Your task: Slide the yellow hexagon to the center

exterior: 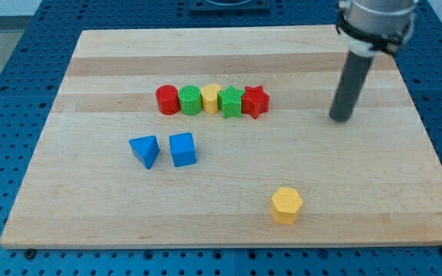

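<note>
Yellow hexagon [286,205]: light, rigid, slides easily; you push its lower-right face. My tip [341,118] up-right, well apart. No pincer, nothing held.

Bright even overhead light, soft short shadows under blocks, sharp focus, no glare

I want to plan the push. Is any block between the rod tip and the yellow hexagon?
No. My tip is toward the view's upper right, the yellow hexagon toward the bottom; only bare board lies between.
</note>
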`<move>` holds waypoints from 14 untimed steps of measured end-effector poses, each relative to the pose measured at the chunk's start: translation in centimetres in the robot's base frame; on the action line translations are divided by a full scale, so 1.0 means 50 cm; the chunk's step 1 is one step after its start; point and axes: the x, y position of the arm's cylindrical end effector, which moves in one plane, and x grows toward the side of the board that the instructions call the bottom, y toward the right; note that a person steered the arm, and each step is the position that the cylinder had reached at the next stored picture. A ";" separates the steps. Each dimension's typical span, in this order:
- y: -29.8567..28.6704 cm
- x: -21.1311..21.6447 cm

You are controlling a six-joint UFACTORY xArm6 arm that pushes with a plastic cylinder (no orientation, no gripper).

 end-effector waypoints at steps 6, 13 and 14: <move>-0.509 0.229; -0.094 0.326; -0.095 0.342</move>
